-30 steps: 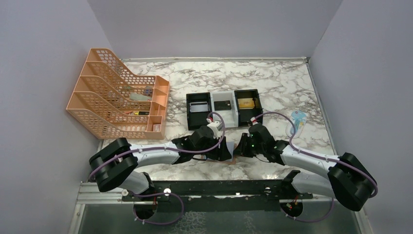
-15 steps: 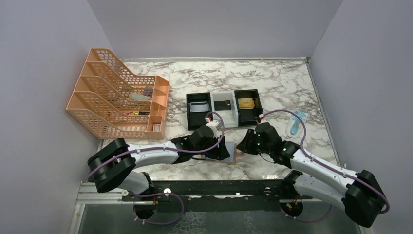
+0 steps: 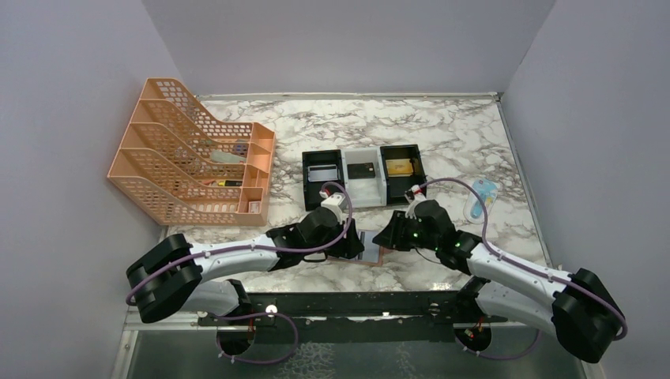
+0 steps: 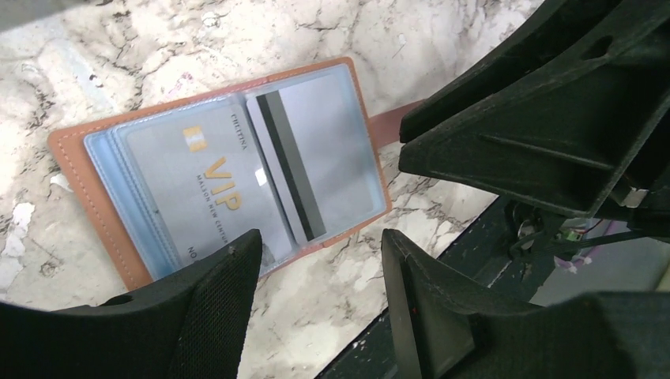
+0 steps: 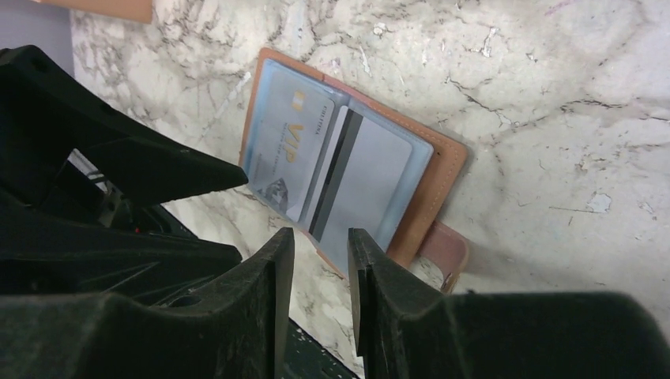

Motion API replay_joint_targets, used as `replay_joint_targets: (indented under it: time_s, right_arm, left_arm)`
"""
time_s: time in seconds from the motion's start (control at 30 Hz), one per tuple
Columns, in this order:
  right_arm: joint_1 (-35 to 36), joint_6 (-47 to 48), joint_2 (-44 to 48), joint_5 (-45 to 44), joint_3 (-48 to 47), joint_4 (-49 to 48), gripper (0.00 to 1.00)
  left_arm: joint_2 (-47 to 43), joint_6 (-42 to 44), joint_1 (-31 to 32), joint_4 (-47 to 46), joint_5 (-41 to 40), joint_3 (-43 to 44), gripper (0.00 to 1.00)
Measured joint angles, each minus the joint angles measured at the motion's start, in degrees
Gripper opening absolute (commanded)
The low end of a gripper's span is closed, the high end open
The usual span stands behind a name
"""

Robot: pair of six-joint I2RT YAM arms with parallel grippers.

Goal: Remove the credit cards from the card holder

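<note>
The card holder (image 4: 83,170) lies open and flat on the marble near the table's front edge, tan leather with a light-blue lining (image 5: 438,185). Two credit cards sit in its sleeves: a silver VIP card (image 4: 197,185) and a grey card with a black stripe (image 4: 316,158). My left gripper (image 4: 316,245) hovers open just above the holder's near edge, holding nothing. My right gripper (image 5: 320,241) hangs over the other side, its jaws a narrow gap apart and empty. In the top view the holder (image 3: 379,255) shows between the left gripper (image 3: 355,246) and the right gripper (image 3: 385,238).
A black-and-white three-compartment tray (image 3: 378,193) with cards in it stands behind the arms. An orange mesh file rack (image 3: 190,162) fills the left. A blue-and-white object (image 3: 480,197) lies at the right. The holder's snap tab (image 5: 446,249) sticks out sideways. The black front rail (image 3: 340,304) runs close by.
The two grippers, close together over the card holder a second ago, have drawn apart, and the holder now lies open between them. The right jaws have widened a little.
</note>
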State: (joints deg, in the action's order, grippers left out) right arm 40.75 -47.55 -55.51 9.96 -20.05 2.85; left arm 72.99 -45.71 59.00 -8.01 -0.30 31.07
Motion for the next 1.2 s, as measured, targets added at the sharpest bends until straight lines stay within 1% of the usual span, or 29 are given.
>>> replay_joint_targets:
  time_s: [0.2,0.33,0.4,0.5,0.73,0.9,1.2]
  right_arm:
    - [0.0,0.5,-5.8,0.6,-1.3,-0.2,0.28]
    - [0.0,0.8,-6.8,0.5,-1.9,-0.2,0.27]
    - [0.0,0.8,-6.9,0.5,-1.9,-0.9,0.27]
    - [0.0,0.7,-8.1,0.4,-1.9,-2.1,0.24]
    - [0.0,0.2,-13.6,-2.3,-0.9,-2.5,0.22]
    - [-0.1,0.3,-14.1,-3.1,-0.4,-4.1,0.21]
    - [0.0,0.0,-14.7,-3.0,0.8,-7.7,0.20]
  left_arm:
    - [0.0,0.0,0.0,-0.2,-0.3,-0.7,0.62]
    - [-0.2,-0.2,0.0,-0.9,-0.4,-1.2,0.64]
    - [-0.3,-0.3,0.0,-1.2,-0.4,-1.4,0.64]
    - [-0.3,-0.7,0.0,-2.4,-0.3,-1.5,0.64]
    - [1.0,-1.8,0.0,-6.2,0.1,-1.5,0.63]
    - [2.3,-1.8,0.0,-7.7,1.0,-1.5,0.61]
    - [7.3,-2.6,0.0,-8.7,0.9,-1.5,0.59]
